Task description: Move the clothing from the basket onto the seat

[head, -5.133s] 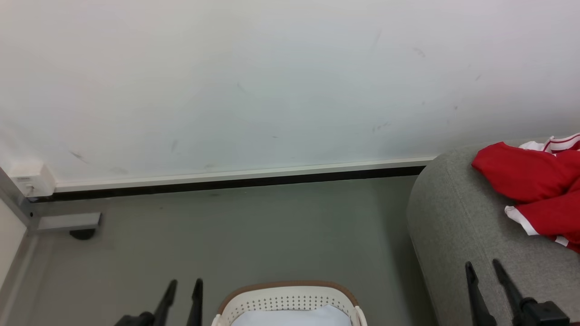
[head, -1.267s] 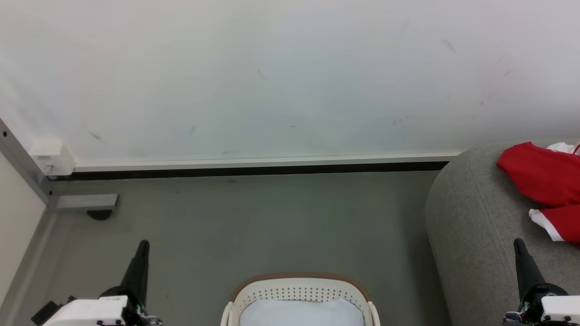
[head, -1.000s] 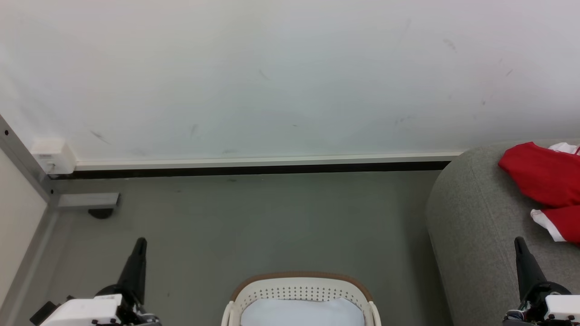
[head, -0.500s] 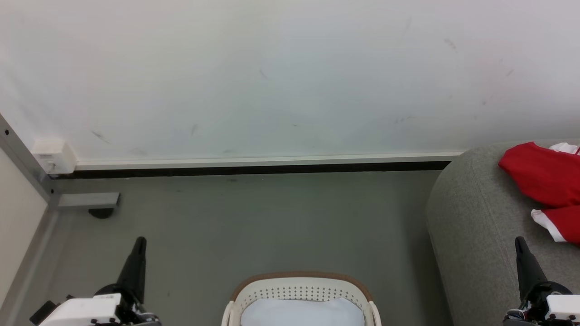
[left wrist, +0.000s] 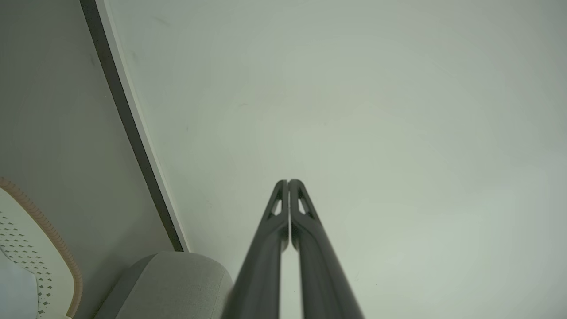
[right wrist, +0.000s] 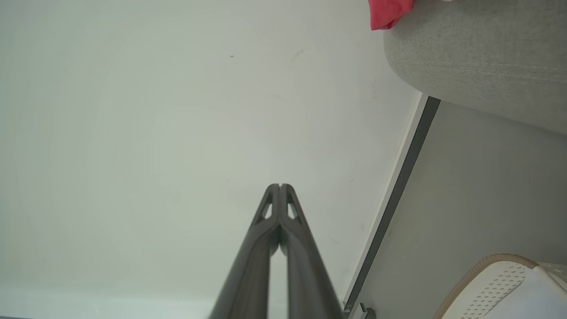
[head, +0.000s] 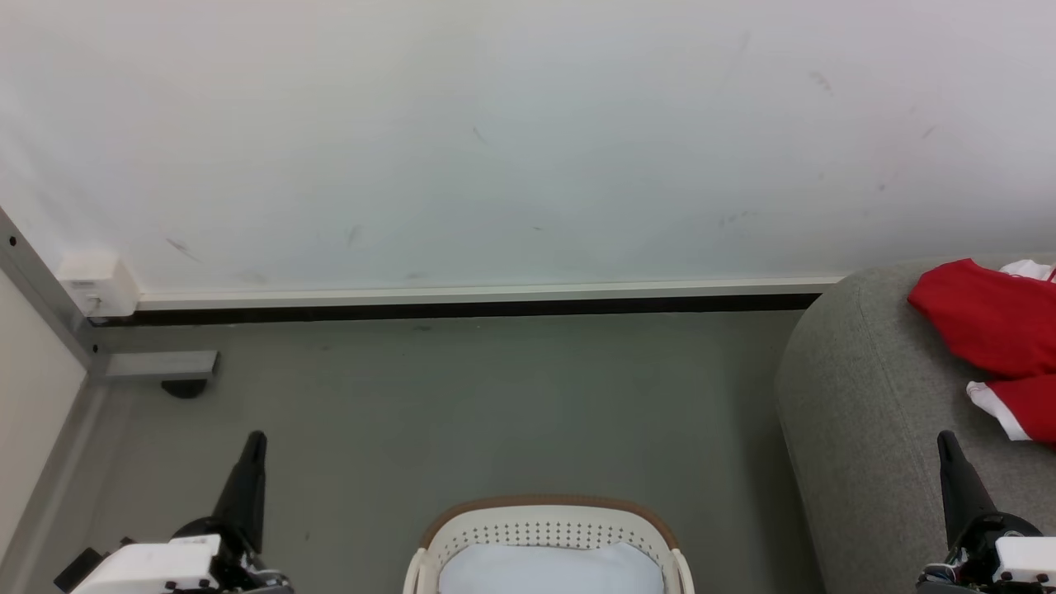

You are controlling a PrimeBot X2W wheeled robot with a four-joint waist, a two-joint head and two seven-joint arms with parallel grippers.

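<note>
Red clothing (head: 990, 330) with white trim lies on the grey seat (head: 858, 429) at the right edge of the head view; a red corner (right wrist: 390, 13) also peeks over the seat (right wrist: 478, 57) in the right wrist view. The cream basket (head: 544, 536) with a brown rim stands on the floor at the bottom centre, holding a pale bluish-white cloth (head: 549, 573). My left gripper (head: 256, 439) is shut and empty, left of the basket. Over the seat's front, my right gripper (head: 945, 439) is shut and empty too. Both point at the wall (left wrist: 288, 181) (right wrist: 279, 186).
A white wall (head: 528, 140) with a dark skirting strip (head: 462, 311) runs behind the grey floor (head: 495, 412). A metal frame foot (head: 157, 367) and a white box (head: 95, 285) sit in the left corner. The basket rim (left wrist: 48, 230) and seat end (left wrist: 177, 283) appear in the left wrist view.
Since five seconds ago both grippers have closed and spread outward, and the camera has shifted slightly. Over the last second nothing has visibly moved.
</note>
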